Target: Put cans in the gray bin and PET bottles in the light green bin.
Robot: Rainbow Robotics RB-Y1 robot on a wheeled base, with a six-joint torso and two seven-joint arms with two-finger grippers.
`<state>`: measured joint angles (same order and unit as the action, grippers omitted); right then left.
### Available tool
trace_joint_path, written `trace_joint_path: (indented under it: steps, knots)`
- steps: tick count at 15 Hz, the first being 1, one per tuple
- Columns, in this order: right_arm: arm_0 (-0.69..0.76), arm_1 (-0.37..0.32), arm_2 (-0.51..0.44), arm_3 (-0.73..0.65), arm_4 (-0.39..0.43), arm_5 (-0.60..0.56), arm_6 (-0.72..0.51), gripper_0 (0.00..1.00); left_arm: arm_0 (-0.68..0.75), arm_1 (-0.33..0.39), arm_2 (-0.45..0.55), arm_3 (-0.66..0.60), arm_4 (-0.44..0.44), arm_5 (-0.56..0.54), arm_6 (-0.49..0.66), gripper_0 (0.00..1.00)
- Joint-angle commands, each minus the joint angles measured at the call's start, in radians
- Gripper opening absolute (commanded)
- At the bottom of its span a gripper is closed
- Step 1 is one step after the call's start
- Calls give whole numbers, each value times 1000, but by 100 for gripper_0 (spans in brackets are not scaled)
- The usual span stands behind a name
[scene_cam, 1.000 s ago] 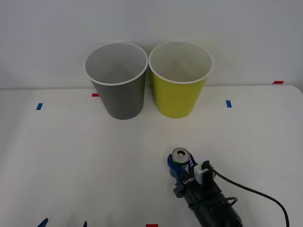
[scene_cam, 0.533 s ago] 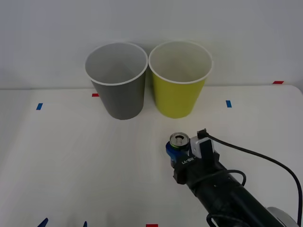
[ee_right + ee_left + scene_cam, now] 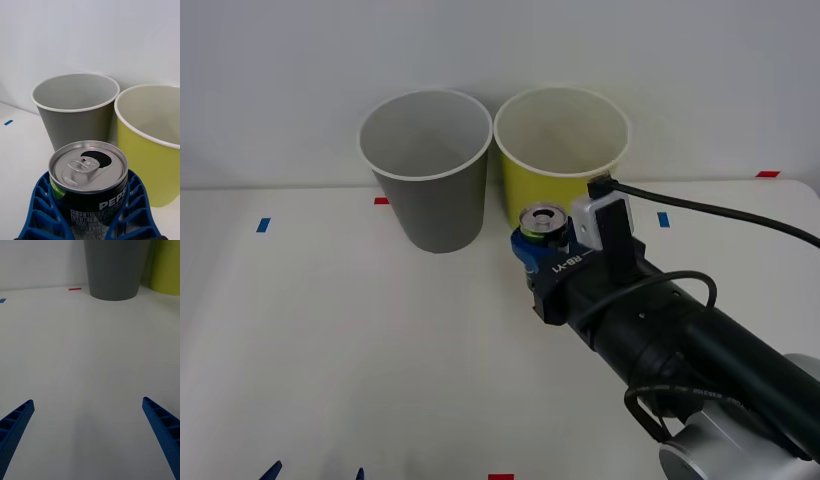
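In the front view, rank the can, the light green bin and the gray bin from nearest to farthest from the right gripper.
1. The can, clamped in the right gripper.
2. The light green bin, directly behind the can.
3. The gray bin, behind and to the robot's left.

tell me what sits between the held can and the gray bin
Part of the light green bin: in the front view, its lower left side shows between the can in the right tool and the gray bin.
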<state>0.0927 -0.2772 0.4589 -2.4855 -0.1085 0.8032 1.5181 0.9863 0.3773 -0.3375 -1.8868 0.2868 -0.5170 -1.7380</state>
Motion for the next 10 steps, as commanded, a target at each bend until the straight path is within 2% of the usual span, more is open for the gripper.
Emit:
trace_joint_path:
  steps: [1,3,5,8,10]
  knots:
    - [-91,-30,-22,4,-31,25,-13,6,0,0,0,0,0,0,0,100]
    - [-140,-48,-14,7,-46,28,-13,6,0,0,0,0,0,0,0,100]
    - [-218,-56,-9,51,-100,39,-9,6,0,0,0,0,0,0,0,100]
    - [-373,-7,-6,177,-177,39,-4,6,0,0,0,0,0,0,0,100]
    - [-459,9,-6,247,-183,39,-18,5,0,0,0,0,0,0,0,100]
